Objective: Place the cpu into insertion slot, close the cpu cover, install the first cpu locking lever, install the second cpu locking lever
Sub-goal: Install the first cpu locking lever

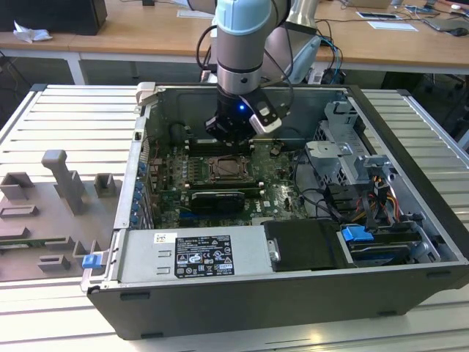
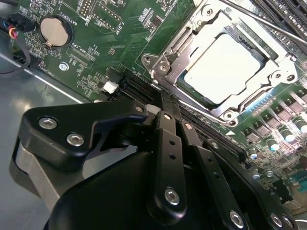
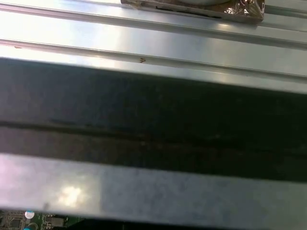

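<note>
Jaws closed near insertion slot (image 2: 159, 62), cpu (image 2: 224, 68) seated inside

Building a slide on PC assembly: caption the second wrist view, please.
Gripper close beside the insertion slot, the cpu seated inside, framed by the cpu cover, on the green motherboard.

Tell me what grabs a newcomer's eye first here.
In the exterior view, the open case on the slatted table stands out. The arm is down inside it, with the end effector low over the green board. In the second wrist view, the pale cpu catches the light, with the silver cover framing it.
</note>
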Tool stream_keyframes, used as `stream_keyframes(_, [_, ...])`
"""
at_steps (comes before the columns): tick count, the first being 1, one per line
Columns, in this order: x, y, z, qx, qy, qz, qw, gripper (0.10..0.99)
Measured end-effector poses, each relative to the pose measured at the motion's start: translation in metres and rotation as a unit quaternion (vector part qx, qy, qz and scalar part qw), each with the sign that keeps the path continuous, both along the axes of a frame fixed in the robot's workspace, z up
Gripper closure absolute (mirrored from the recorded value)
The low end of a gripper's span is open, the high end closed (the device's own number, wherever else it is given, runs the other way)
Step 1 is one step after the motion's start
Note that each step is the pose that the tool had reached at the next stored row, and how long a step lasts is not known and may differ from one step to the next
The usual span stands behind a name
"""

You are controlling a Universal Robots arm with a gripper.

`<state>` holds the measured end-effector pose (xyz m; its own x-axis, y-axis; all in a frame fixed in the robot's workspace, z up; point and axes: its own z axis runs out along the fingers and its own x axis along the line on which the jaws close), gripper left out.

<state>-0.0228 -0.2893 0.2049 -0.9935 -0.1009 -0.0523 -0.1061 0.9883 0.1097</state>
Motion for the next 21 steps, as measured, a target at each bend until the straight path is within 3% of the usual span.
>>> stream_keyframes(8, [0.0001, 0.0, -0.0001, -0.0004, 0.0, 0.0, 1.0, 0.98])
stream_keyframes(21, [0.0001, 0.0, -0.0028, -0.008, 0.0, 0.0, 1.0, 0.98])
